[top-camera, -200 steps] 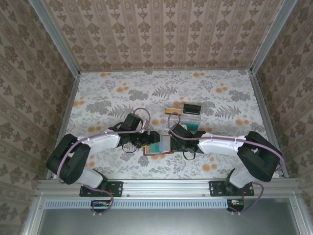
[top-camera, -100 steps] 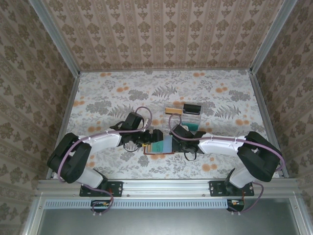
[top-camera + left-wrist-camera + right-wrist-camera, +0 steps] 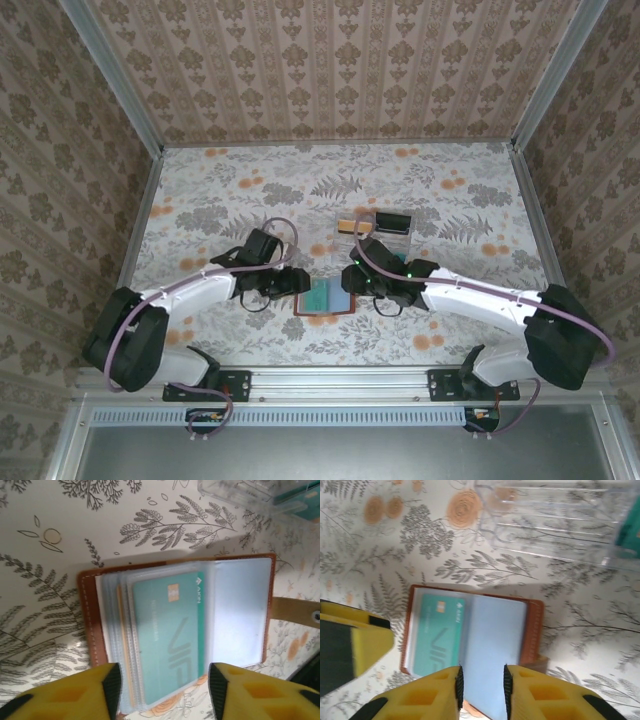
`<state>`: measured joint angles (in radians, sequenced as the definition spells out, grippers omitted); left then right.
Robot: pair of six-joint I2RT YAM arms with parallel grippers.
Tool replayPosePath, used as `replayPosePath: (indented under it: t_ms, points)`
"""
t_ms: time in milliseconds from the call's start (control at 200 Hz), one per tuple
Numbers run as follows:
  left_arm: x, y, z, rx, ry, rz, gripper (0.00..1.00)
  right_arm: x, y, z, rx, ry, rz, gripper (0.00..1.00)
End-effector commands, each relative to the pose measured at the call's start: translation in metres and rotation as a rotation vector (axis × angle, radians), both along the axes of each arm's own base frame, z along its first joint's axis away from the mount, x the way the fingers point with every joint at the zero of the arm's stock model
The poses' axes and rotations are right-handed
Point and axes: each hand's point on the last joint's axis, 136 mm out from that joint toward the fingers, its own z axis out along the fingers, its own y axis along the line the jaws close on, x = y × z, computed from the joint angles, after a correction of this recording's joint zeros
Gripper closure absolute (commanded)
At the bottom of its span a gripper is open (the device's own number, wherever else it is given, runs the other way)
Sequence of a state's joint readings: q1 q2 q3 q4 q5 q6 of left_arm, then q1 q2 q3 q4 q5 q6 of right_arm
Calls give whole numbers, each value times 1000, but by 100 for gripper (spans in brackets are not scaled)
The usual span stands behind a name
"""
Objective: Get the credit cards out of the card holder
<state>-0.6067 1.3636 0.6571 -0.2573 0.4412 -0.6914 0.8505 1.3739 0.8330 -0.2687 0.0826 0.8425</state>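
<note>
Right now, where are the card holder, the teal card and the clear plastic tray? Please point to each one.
card holder (image 3: 241, 614), left wrist view, on its bare blue-grey lining.
teal card (image 3: 169, 630), left wrist view, on the middle of its face.
clear plastic tray (image 3: 545, 530), right wrist view, on its transparent bottom.

Left arm (image 3: 190, 290) and right arm (image 3: 480, 297) both reach in toward the middle, elbows out, so the two grippers sit nose to nose with a small gap between them. Left gripper (image 3: 165, 677) has its yellow fingers spread wide. Right gripper (image 3: 481, 680) is parted too, just noticeably narrower, pointing downward.
</note>
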Motion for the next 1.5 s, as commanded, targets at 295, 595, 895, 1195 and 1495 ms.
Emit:
replayPosePath:
  t_ms: [295, 595, 895, 1195, 1495]
  points:
    - [-7, -1, -26, 40, 65, -28, 73, -3, 60, -20, 92, 101, 76, 73]
    - [-12, -1, -32, 53, 80, -33, 76, -7, 54, -55, 118, 182, 31, 79]
    - [-17, 2, -39, 75, 94, -32, 83, -5, 51, -76, 141, 236, 4, 79]
    - [-21, 2, -44, 89, 109, -36, 85, -4, 56, -87, 202, 267, -4, 81]
    - [-23, 7, -48, 124, 119, -27, 91, -6, 45, -87, 200, 266, -28, 100]
